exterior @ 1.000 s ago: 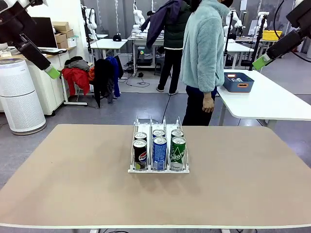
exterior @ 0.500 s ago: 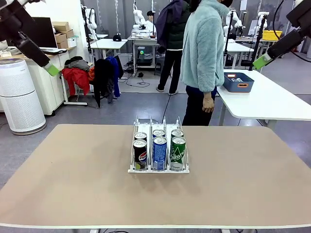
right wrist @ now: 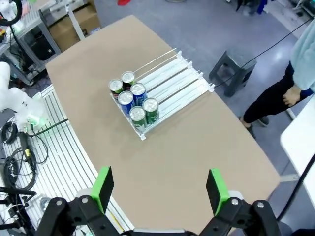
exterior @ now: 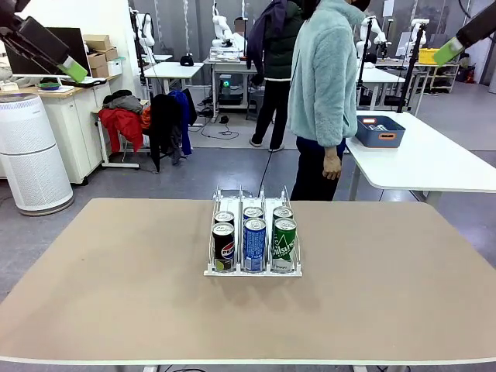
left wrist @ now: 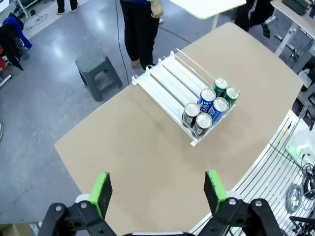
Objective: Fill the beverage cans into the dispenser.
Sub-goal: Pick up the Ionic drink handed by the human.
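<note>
Left hand (exterior: pixel 71 68) and right hand (exterior: pixel 449 53) rose; six upright cans (exterior: pixel 254 242) stand in the dispenser (exterior: pixel 232 273).

There are two black cans (exterior: pixel 223 247), two blue cans (exterior: pixel 254 244) and two green cans (exterior: pixel 284 244), in one dispenser (exterior: pixel 252 272). One person (exterior: pixel 322 85) stands near.

The broad tan rectangular counter (exterior: pixel 372 310) carries one thing directly: a small white-based rack with thin silver wire dividers (exterior: pixel 253 272), near its middle. The rack lies far below the left tool (left wrist: pixel 156 184), toward its right finger, and below the right tool (right wrist: pixel 160 184), toward its left finger.
</note>
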`<state>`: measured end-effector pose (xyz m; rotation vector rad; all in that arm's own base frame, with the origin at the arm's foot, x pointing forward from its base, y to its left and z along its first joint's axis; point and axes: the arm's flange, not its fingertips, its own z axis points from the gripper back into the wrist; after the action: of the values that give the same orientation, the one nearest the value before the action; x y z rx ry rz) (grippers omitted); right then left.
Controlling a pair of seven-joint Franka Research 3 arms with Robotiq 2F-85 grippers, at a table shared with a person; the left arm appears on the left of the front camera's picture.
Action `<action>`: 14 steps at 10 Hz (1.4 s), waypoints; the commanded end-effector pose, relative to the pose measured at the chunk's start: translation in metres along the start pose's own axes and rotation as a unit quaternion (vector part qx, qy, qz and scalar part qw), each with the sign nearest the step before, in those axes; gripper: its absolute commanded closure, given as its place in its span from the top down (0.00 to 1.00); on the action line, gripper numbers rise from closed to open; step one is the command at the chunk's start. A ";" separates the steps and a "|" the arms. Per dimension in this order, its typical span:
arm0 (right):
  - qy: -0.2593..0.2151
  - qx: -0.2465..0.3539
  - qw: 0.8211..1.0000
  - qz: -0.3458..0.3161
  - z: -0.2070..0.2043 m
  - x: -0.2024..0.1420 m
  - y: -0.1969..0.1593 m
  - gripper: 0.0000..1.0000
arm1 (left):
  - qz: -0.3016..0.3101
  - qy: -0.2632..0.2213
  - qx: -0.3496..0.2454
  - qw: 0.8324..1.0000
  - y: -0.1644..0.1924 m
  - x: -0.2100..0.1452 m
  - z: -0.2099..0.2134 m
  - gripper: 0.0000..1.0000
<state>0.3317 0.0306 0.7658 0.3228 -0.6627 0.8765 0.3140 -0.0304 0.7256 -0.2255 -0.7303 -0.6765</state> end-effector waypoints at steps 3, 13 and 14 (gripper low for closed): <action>0.001 -0.009 1.000 -0.004 0.011 0.001 -0.026 1.00 | 0.029 -0.015 0.006 0.999 0.007 0.010 -0.005 1.00; -0.005 -0.020 1.000 -0.007 0.011 0.000 -0.026 1.00 | 0.003 -0.006 0.024 1.000 0.001 0.016 -0.008 1.00; -0.002 -0.018 1.000 -0.018 0.011 0.003 -0.027 1.00 | 0.011 -0.010 0.010 1.000 0.004 0.014 -0.007 1.00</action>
<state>0.3498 0.0099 0.7761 0.3031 -0.6749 0.8288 0.3277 -0.0406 0.7306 -0.2166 -0.7514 -0.6546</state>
